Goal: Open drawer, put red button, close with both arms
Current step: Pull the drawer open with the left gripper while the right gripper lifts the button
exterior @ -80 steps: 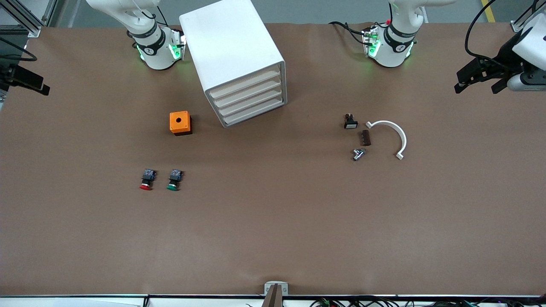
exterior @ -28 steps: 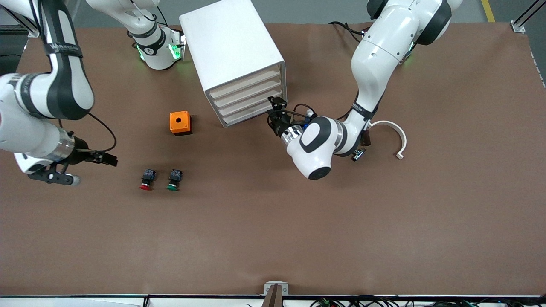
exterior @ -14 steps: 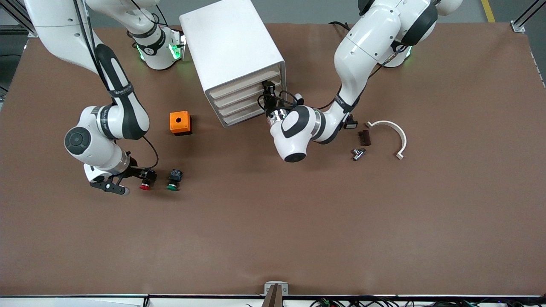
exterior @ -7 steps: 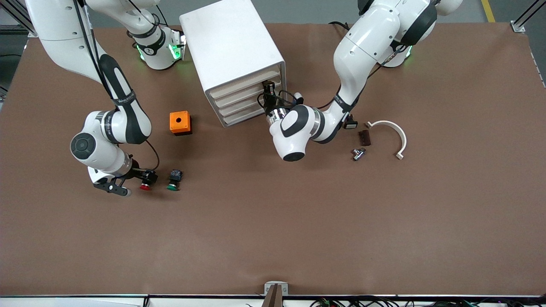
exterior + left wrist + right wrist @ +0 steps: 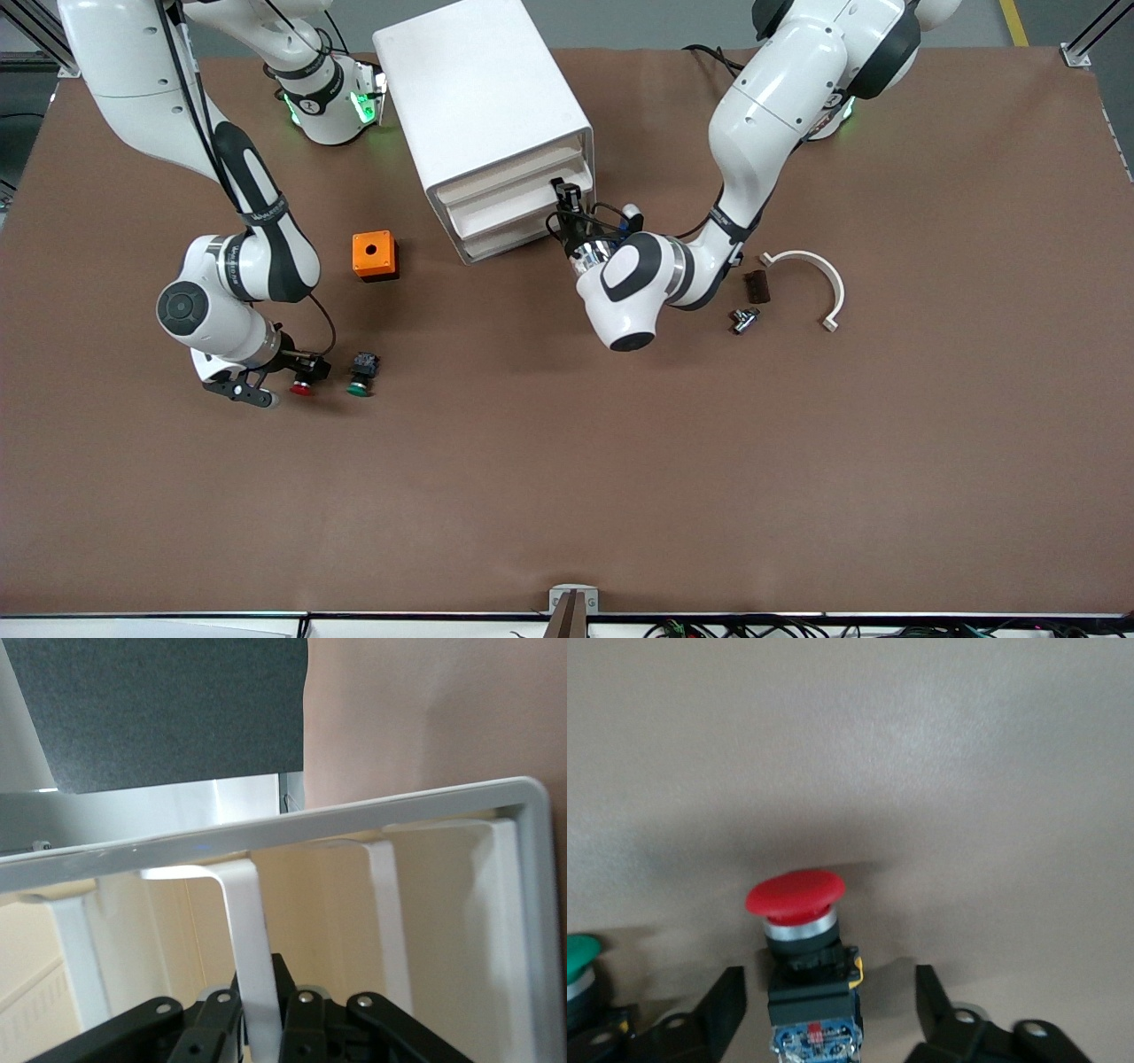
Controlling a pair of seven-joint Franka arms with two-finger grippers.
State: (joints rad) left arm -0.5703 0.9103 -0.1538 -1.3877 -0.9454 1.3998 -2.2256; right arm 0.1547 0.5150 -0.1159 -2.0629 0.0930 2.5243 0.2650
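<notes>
The red button (image 5: pixel 302 387) lies on the brown table (image 5: pixel 620 461) in the lower left part of the front frame, cap toward the camera, with the green-capped button (image 5: pixel 361 383) just beside it toward the left arm's end. The right gripper (image 5: pixel 304 369) is down at the table around the red button's dark body; in the right wrist picture the button (image 5: pixel 799 930) sits between the two fingers (image 5: pixel 725 1001), which stand apart from its sides with a gap each way, so the jaws are partly open and not gripping.

Bare table runs from both buttons to the lower edge of the frame. Above them, toward the middle, stands the orange box (image 5: pixel 375 255).

The white drawer cabinet (image 5: pixel 483 124) sits at upper centre, turned at an angle. One drawer (image 5: pixel 509 202) stands slightly out of its front. The left gripper (image 5: pixel 565 206) is at that drawer's handle; the left wrist picture shows its jaws clamped on the white handle bar (image 5: pixel 248 939).

Right of centre lie a white curved bracket (image 5: pixel 811 279), a dark block (image 5: pixel 757 285) and a small metal part (image 5: pixel 742 320).
</notes>
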